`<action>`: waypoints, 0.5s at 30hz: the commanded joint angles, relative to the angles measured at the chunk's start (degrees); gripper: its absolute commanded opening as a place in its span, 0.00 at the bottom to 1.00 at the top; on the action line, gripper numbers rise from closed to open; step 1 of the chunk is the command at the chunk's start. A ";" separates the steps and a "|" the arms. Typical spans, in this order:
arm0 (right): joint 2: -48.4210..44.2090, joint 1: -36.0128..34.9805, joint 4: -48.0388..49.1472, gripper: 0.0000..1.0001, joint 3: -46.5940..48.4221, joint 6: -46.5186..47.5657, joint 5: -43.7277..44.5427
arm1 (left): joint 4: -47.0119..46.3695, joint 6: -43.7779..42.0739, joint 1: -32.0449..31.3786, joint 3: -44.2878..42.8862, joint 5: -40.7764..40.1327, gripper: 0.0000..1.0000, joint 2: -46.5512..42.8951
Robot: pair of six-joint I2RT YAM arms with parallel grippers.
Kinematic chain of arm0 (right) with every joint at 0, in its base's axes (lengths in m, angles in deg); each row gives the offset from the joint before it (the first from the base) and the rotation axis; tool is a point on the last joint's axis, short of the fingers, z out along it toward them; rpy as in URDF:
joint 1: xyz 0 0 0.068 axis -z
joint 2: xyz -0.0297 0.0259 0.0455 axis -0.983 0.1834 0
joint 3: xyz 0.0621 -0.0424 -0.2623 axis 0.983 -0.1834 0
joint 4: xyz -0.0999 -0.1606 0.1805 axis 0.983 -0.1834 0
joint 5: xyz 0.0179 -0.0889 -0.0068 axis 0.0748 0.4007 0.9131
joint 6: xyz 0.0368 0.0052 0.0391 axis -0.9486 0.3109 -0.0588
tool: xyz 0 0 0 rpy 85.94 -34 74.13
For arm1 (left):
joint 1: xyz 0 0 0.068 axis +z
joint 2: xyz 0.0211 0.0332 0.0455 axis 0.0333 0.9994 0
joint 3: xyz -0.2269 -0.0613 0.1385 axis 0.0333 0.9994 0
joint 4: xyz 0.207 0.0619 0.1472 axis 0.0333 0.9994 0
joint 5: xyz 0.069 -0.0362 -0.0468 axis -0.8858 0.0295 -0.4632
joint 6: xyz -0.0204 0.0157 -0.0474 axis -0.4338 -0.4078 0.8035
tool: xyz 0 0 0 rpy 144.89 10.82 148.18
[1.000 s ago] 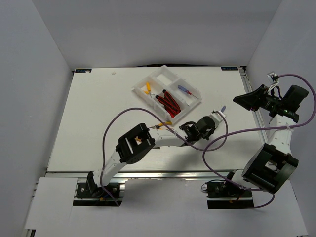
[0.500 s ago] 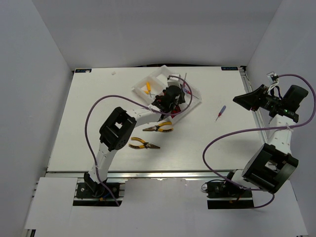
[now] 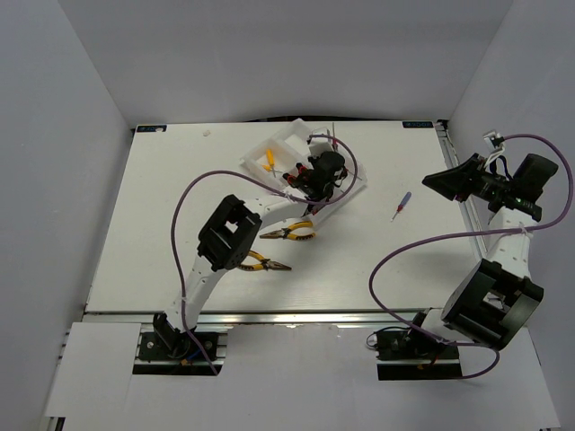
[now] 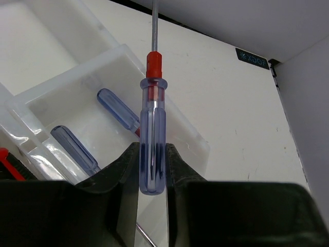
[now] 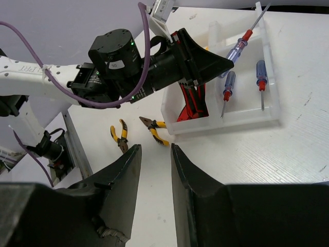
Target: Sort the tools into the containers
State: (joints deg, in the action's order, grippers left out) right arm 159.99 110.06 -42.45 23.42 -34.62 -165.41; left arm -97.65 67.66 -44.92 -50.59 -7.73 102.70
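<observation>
Screwdriver [image 4: 153, 128] pinched in the left tool [image 4: 152, 162], outstretched over the tray [image 4: 82, 69]

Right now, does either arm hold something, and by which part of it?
The left tool grips a screwdriver by the butt end of its clear blue handle, the shaft pointing away. The right tool is open and holds nothing.

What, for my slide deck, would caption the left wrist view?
Left pincer shut on a blue-handled screwdriver over the white tray compartment holding two more screwdrivers.
</observation>
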 commanded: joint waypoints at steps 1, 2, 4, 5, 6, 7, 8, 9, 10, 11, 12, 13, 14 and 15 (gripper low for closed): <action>0.59 -0.22 1.60 0.36 1.50 0.59 -0.06 | 2.49 6.51 0.51 -3.57 -3.00 0.00 0.04; 0.68 -0.31 1.51 0.36 1.50 0.59 0.03 | 2.58 8.44 0.51 -3.75 -3.00 0.00 0.22; 0.59 -0.40 1.60 0.36 1.50 0.68 0.12 | 3.71 10.29 0.51 -4.36 -3.08 0.00 0.65; 0.59 -0.40 1.60 0.36 1.41 0.68 0.03 | 3.81 11.09 0.42 -4.62 -2.30 0.00 1.18; 0.59 -0.40 1.60 0.36 1.41 0.59 0.12 | 3.72 11.27 0.51 -4.80 -1.86 0.00 1.36; 0.59 -0.40 1.60 0.36 1.41 0.59 0.12 | 3.72 11.53 0.51 -5.24 -1.33 0.03 1.53; 0.59 -0.40 1.60 0.36 1.41 0.68 0.12 | 3.81 12.32 0.51 -5.42 -0.20 0.08 1.80; 0.59 -0.40 1.51 0.36 1.41 0.77 0.20 | 4.07 12.59 0.51 -5.68 0.34 0.14 1.97; 0.51 -0.40 1.51 0.36 1.32 0.77 0.29 | 4.33 12.76 0.51 -6.20 0.95 0.15 2.15; 0.50 -0.40 1.51 0.36 1.32 0.77 0.29 | 4.60 13.11 0.51 -6.47 1.57 0.16 2.32; 0.42 -0.40 1.51 0.36 1.32 0.77 0.29 | 4.86 13.38 0.51 -6.56 2.27 0.19 2.41; 0.42 -0.40 1.42 0.36 1.32 0.77 0.38 | 5.38 13.55 0.42 -6.56 2.54 0.24 2.33; 0.42 -0.40 1.42 0.36 1.32 0.77 0.38 | 5.74 13.90 0.42 -6.56 2.63 0.27 2.24; 0.42 -0.49 1.34 0.36 1.32 0.77 0.47 | 6.00 13.91 0.51 -6.39 2.80 0.30 1.98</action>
State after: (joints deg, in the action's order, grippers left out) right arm 160.53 109.87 -42.42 23.42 -34.53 -164.67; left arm -92.88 79.79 -44.33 -54.90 -6.53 106.43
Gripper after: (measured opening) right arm 0.362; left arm 0.307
